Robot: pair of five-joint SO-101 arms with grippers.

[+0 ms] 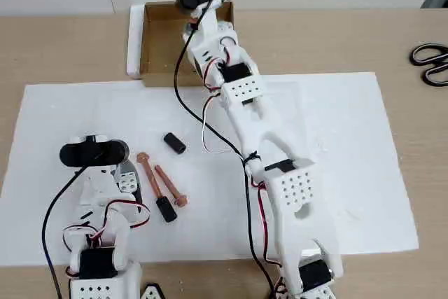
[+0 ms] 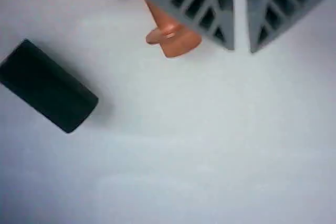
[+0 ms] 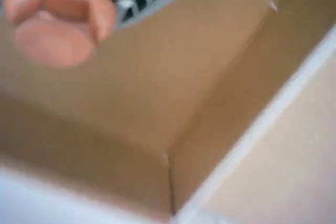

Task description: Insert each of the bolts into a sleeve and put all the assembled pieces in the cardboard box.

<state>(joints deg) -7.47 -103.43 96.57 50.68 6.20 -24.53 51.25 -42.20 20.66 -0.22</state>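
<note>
The right arm stretches to the cardboard box (image 1: 159, 47) at the table's back, and my right gripper (image 1: 198, 29) hangs over its inside. It is shut on an orange bolt (image 3: 58, 17), whose head shows close up above the box floor (image 3: 131, 103); something black sits behind it. My left gripper (image 1: 126, 175) rests low at the front left, its grey fingers (image 2: 210, 3) nearly together with nothing between them. Just beside it lie two orange bolts (image 1: 147, 173) (image 1: 171, 187). One bolt head (image 2: 173, 38) lies by the fingertips. One black sleeve lies loose nearby; another is on the end of a bolt.
A white paper sheet (image 1: 336, 145) covers the middle of the wooden table. A white block (image 1: 134, 40) lies along the box's left wall. Black scissors (image 1: 430, 63) lie at the far right edge.
</note>
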